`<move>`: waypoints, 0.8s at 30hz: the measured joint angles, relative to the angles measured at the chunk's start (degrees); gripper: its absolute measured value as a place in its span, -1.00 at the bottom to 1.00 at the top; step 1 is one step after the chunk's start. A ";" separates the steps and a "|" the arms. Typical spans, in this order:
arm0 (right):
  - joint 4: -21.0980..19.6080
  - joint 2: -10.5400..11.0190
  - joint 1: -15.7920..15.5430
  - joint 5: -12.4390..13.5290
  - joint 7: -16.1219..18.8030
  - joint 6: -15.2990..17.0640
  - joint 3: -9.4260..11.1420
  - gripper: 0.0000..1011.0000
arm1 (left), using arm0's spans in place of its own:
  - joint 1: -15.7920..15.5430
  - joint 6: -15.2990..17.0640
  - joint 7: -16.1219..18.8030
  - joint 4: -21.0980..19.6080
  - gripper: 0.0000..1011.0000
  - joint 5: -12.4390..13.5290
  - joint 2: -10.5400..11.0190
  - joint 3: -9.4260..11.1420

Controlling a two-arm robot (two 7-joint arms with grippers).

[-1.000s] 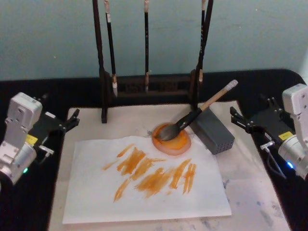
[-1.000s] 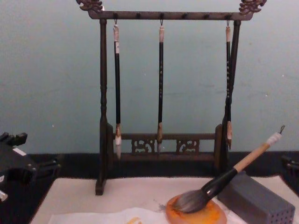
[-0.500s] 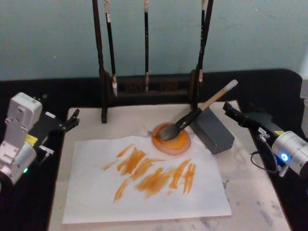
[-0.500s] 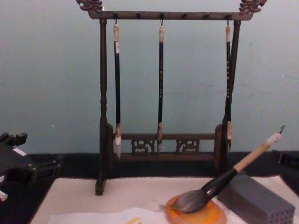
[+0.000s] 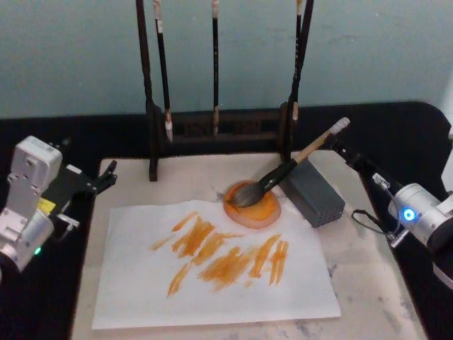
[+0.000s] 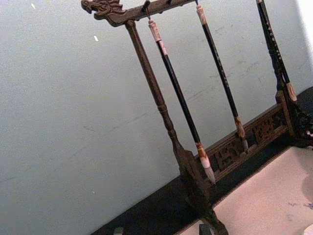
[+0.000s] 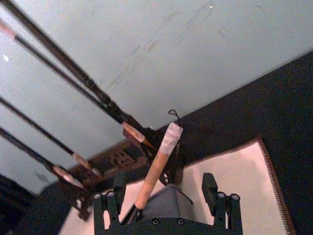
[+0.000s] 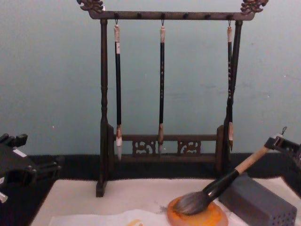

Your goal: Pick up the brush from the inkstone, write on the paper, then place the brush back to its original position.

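head view | brush [image 5: 277,176] bristles in inkstone [image 5: 263,214] (handle over block [image 5: 318,198]) | right gripper [image 5: 333,145] near

The thin white paper sheet [image 5: 141,297] is streaked with orange strokes, and the round glossy inkstone dish [image 5: 263,211] is coloured the same orange. The thick calligraphy brush [image 5: 279,175] is banded grey-white, black, tan and white from bristles to end.
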 joint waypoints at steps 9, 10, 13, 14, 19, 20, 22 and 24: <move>3.18 -3.35 2.32 5.41 -1.93 0.04 1.53 0.98 | 0.00 0.00 0.00 0.00 0.98 0.00 0.00 0.00; 3.46 -3.51 2.54 5.66 -2.07 0.02 1.49 0.98 | 0.00 0.00 0.00 0.00 0.98 0.00 0.00 0.00; 4.51 -3.93 3.44 6.28 -2.37 0.02 1.10 0.98 | 0.00 0.00 0.00 0.00 0.98 0.00 0.00 0.00; 4.76 -4.01 3.66 6.42 -2.39 0.02 0.95 0.98 | 0.00 0.00 0.00 0.00 0.98 0.00 0.00 0.00; 6.61 -4.37 5.11 7.30 -2.43 0.00 0.01 0.98 | 0.00 0.00 0.00 0.00 0.98 0.00 0.00 0.00; 7.31 -4.43 5.57 7.53 -2.36 -0.04 -0.29 0.98 | 0.00 0.00 0.00 0.00 0.98 0.00 0.00 0.00; 7.59 -4.45 5.75 7.61 -2.32 -0.06 -0.37 0.98 | 0.00 0.00 0.00 0.00 0.98 0.00 0.00 0.00; 8.93 -4.50 6.64 8.04 -2.06 -0.23 -0.84 0.98 | 0.00 0.00 0.00 0.00 0.98 0.00 0.00 0.00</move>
